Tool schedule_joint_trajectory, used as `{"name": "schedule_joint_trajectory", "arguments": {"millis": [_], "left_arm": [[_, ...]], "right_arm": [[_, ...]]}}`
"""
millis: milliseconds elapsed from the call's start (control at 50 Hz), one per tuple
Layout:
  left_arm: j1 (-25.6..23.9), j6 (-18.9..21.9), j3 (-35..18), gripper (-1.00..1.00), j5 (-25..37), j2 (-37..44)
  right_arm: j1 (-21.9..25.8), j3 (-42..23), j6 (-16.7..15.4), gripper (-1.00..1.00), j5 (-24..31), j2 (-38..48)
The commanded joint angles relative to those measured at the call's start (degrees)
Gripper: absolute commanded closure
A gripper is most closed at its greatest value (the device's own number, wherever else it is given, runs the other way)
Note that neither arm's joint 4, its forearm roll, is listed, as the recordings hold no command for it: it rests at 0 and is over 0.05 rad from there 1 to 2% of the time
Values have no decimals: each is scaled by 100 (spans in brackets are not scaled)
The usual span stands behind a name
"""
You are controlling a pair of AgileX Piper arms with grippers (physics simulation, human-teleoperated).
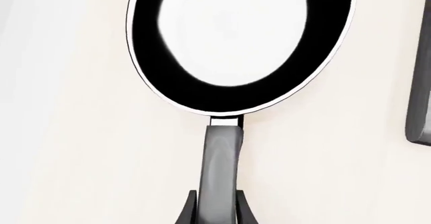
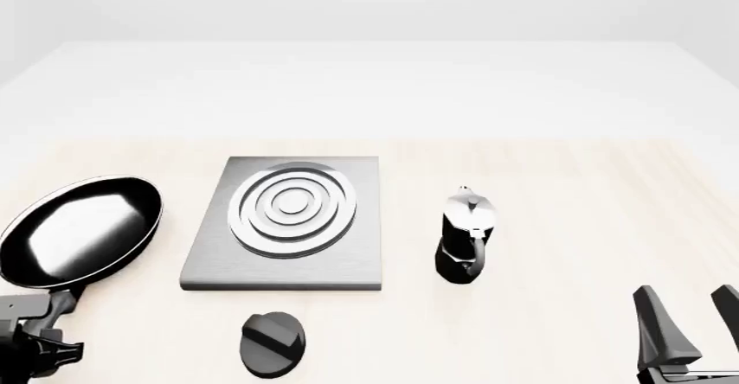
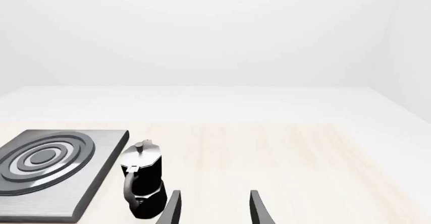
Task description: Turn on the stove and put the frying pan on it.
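Pan first, far left: my left gripper (image 1: 215,206) has its fingers clamped on either side of the long handle, so I'm holding the frying pan (image 2: 79,231) by its tail end, and it sits just left of the stove (image 2: 289,224), not yet over the ring burner. Gripping that far back leaves the bowl hanging out ahead, which I reckon will make it want to tip. Moving right, the plate lies flat mid-table with its knob (image 2: 273,343) apart from it on the near side, untouched as far as I can judge. Next along, the moka pot (image 2: 465,234) stands upright beside the plate, out of my path. Far right, my right gripper (image 2: 688,332) hangs with fingers spread, holding nothing, nearest to the moka pot.
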Motion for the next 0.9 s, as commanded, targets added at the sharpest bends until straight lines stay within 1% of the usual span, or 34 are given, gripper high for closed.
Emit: {"name": "schedule_joint_trajectory", "arguments": {"millis": [20, 100, 180, 220, 260, 280, 380, 400, 440, 460, 500, 580, 680, 780, 900], "left_arm": [[-128, 25, -77, 100, 100, -280], [-180, 13, -126, 100, 267, -482], [-303, -34, -229, 100, 663, -895], [-310, 83, -309, 100, 817, -1073], [-381, 2, -422, 100, 1043, -1269], [-426, 42, -510, 100, 1201, -1409], [-511, 82, -748, 100, 1500, -1635], [-536, 56, -761, 100, 1539, -1669], [-529, 188, -812, 100, 1546, -1699], [-543, 137, -832, 100, 1573, -1703], [-530, 320, -805, 100, 1524, -1712], [-621, 231, -886, 100, 1663, -1804], [-695, 288, -981, 100, 1771, -1879], [-914, 261, -1083, 100, 1949, -1970], [-1104, 265, -1157, 100, 1946, -1926]], "right_arm": [[0, 0, -1, -100, 0, 0], [0, 0, 1, -100, 1, 0], [0, 0, 1, -100, 0, 0], [0, 0, 0, -100, 0, 0], [0, 0, -2, -100, 0, 0], [0, 0, 0, -100, -1, 0], [-1, 0, 1, -100, 0, 0], [0, 0, -1, -100, -1, 0], [0, 0, 0, -100, 0, 0], [1, 0, 0, -100, 0, 0], [-1, 0, 0, -100, 2, 0], [-1, 0, -1, -100, 1, 0], [1, 0, 1, -100, 0, 0], [-1, 0, 0, -100, 0, 0], [-1, 0, 2, -100, -2, 0]]}}
